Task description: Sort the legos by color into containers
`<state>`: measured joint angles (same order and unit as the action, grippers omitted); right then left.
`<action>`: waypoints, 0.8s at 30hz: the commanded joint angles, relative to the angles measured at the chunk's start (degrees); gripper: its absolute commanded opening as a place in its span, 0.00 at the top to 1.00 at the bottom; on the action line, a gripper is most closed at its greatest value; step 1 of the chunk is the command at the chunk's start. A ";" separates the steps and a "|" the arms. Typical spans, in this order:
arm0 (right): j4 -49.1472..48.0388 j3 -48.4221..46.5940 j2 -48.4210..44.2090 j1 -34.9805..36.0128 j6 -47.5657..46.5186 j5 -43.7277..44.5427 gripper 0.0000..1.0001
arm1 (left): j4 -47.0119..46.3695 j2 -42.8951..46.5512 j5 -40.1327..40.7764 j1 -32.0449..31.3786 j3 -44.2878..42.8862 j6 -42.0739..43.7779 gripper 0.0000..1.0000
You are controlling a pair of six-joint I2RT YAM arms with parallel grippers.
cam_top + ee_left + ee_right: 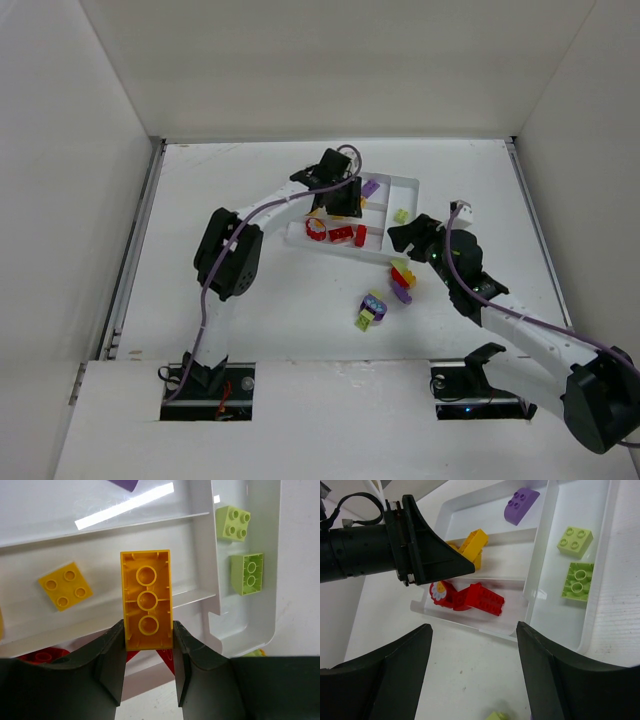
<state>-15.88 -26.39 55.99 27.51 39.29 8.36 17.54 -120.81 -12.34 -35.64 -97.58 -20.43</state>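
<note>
Left hand: my left hand (148, 636) is clenched on a yellow-orange rectangular plastic brick (146, 597), pinching its near end across the narrow sides.
Brick attitude: its hollow underside faces the wrist camera, showing three round tubes in a row. Its long axis runs straight out from the fingertips.
Key relation: the brick hangs over the middle long slot of the shallow white plastic tray (214, 565), directly ahead of the hand. The slot runs crosswise to the brick's long axis.
Colour match: a small square yellow studded brick (65, 586) lies in that slot, off to one side of the fingertips and apart from the held piece.
Other slots: a lime green brick (233, 523) and a second lime green brick (247, 573) sit in the end slot. The red bricks (480, 599) are in the slot nearest the hand, and a purple rounded brick (521, 505) is in the farthest.
Right hand: my right hand (472, 630) is released, jaws wide with nothing between them, just outside the tray rim.
Nearer arm: left.
Judgement: release is due. The plastic is hard and glossy, and dropped crosswise the brick may lodge on a divider.
Remaining: loose bricks (372, 310) lie on the white counter (290, 330), nearer the right hand.
</note>
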 commanded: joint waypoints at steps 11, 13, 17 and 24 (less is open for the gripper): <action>-3.02 -0.41 -0.09 0.57 0.18 0.96 0.25 | 13.13 -4.51 -5.41 1.14 -11.57 11.72 0.79; -3.02 -0.41 0.00 0.57 0.18 0.96 0.25 | 14.36 -5.39 -6.64 1.67 -13.42 11.90 0.77; -3.19 -0.41 0.00 0.57 0.18 0.96 0.25 | 16.03 -7.50 -7.26 2.02 -16.59 12.25 0.75; -3.19 -0.24 -0.53 0.57 0.18 0.96 0.24 | 16.83 -9.88 -7.00 1.67 -19.05 12.60 0.72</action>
<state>-15.90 -26.39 55.99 27.51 39.29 8.56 32.36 -130.54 -18.28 -33.67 -113.84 -9.21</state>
